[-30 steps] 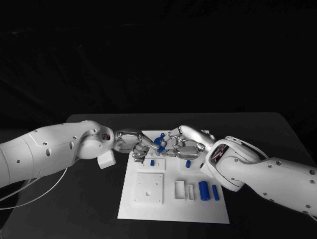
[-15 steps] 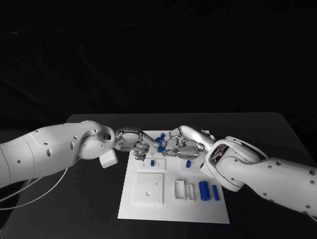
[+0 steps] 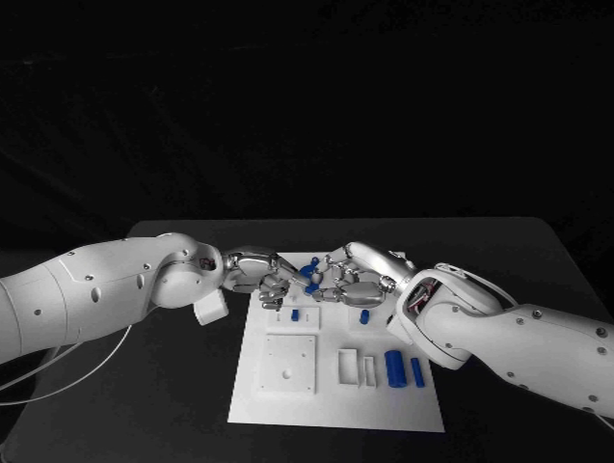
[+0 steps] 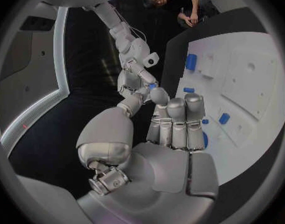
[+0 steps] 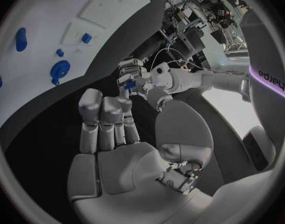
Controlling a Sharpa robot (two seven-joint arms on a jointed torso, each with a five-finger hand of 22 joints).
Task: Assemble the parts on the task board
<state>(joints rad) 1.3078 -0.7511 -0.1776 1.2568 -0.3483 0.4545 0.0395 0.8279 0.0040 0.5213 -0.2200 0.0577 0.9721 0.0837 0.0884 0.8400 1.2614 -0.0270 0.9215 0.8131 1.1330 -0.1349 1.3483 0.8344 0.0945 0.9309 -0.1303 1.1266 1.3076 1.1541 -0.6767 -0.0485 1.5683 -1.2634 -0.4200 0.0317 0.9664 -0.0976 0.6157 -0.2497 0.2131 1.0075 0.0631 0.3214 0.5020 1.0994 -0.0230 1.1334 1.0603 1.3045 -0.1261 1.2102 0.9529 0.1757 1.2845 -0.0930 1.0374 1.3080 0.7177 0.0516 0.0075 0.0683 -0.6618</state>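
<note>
So, head view: left hand point(image 3: 261, 280) and right hand point(image 3: 351, 280) meet fingertip to fingertip over far end of task board point(image 3: 337, 391), small blue part point(image 3: 311, 273) pinched between them; can't tell which hand really has it. Guess: light, stiff, slick plastic, so pinch its sides. More blue parts point(image 3: 394, 369) near board's front right corner.

Left wrist view: fingers point(image 4: 175, 119) curled, together, over board point(image 4: 254, 69).

Right wrist view: fingers point(image 5: 105, 114) curled beside board point(image 5: 49, 30). Upside-down writing on arm, probably "Sharpa".
</note>
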